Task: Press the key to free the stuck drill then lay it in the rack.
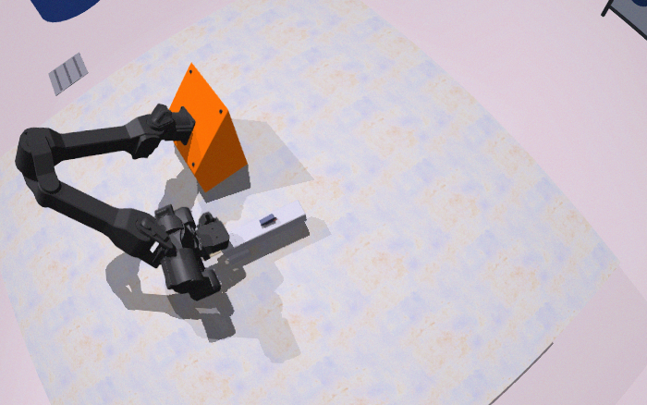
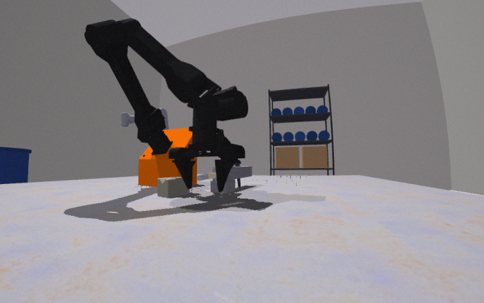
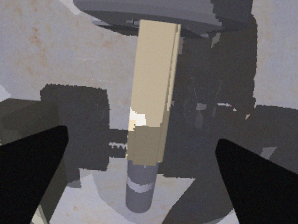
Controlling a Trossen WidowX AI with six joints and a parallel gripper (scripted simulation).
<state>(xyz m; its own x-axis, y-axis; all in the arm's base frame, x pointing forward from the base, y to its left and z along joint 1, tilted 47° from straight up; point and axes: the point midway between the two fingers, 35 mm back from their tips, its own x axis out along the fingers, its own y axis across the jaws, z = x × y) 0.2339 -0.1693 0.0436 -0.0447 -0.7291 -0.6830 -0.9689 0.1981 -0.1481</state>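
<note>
The drill (image 3: 152,80) (image 1: 216,254), a beige bar with a grey round end, sticks out of the grey housing (image 1: 289,214) (image 2: 244,171) (image 3: 170,9). The dark key (image 1: 267,220) (image 2: 238,163) stands through the top of the housing, and a thin dark pin shows below it in the exterior view. My gripper (image 2: 205,189) (image 3: 144,140) is open, pointing down, with one finger on each side of the drill and gaps on both sides. A low grey-green block (image 2: 170,188) (image 3: 27,117), perhaps the rack, is beside one finger. In the top view my arm hides the fingers and that block.
An orange sloped box (image 1: 210,107) (image 2: 148,173) stands behind the housing. A second black arm part (image 1: 181,125) (image 2: 160,142) reaches to its slope. A shelf unit (image 2: 301,117) with blue round items and a blue bin (image 2: 14,164) stand far off.
</note>
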